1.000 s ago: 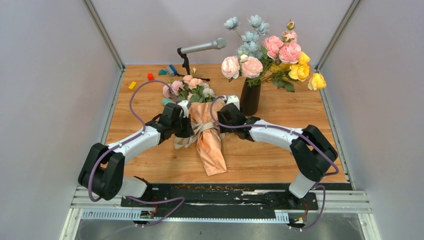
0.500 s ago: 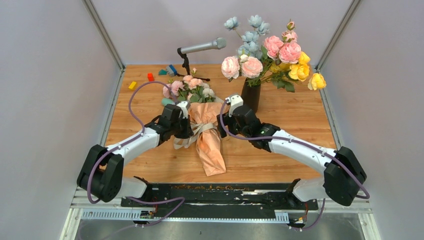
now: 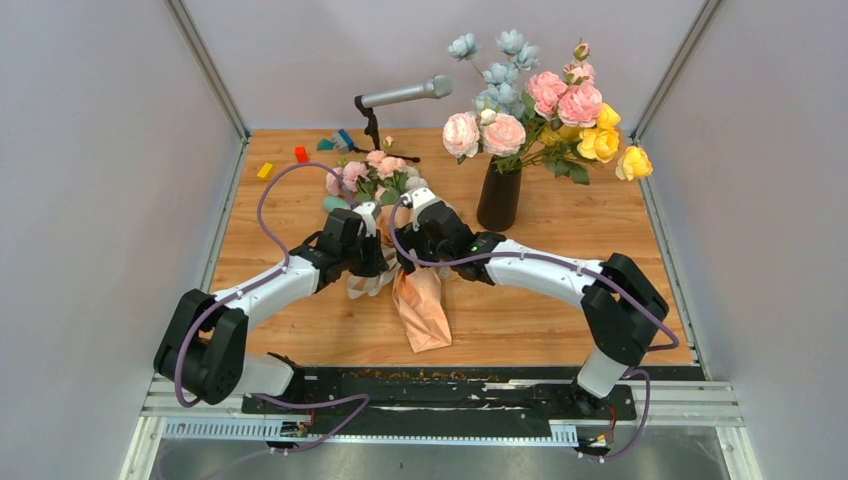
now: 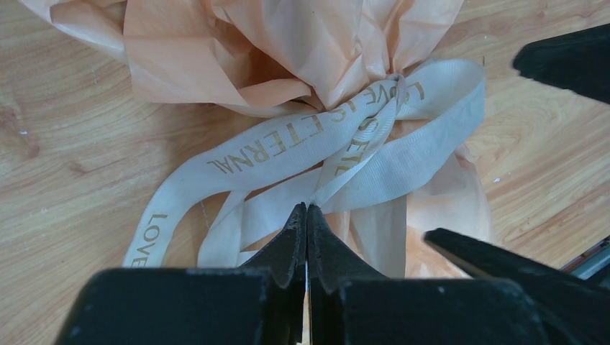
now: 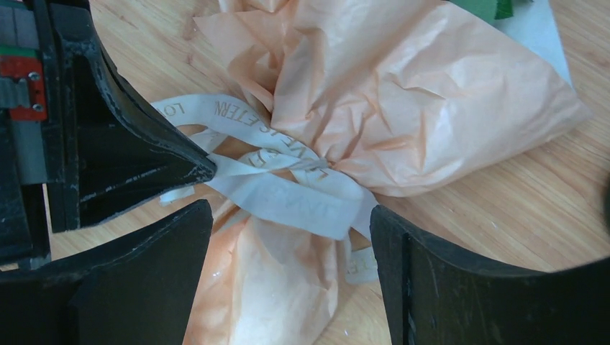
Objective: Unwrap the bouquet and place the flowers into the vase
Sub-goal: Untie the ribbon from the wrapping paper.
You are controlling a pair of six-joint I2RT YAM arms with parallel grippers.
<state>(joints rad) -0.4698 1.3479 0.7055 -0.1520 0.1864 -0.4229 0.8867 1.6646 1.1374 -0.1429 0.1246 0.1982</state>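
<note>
Though nowhere near unwrapped, found bouquet (image 3: 420, 290) whole, on its side mid-table (image 3: 560, 320), long axis running far edge to near edge: flowers (image 3: 375, 172) toward the far edge, paper tail toward the near edge. Noted ribbon (image 4: 288, 147) tied in a bow across the waist, crosswise to that axis. Saw left gripper (image 4: 306, 215) pressed together at the bouquet's left side, pinching a ribbon tail, with a pale sliver between the fingers. Saw right gripper (image 5: 289, 210) spread wide above the waist, knot lying between the fingers, touching nothing as far as can be told. Judged both arms about equally near the knot, with the right better placed to close on it. Judged the coming move to turn on just that: knot below and between the right fingers, with any pull going away from the left pinch. Read gold lettering on ribbon: "LOVE IS ETERNAL". No other writing legible. Spotted vase (image 3: 499, 195) upright toward the far right of bouquet, apart from it, already holding other blooms.
</note>
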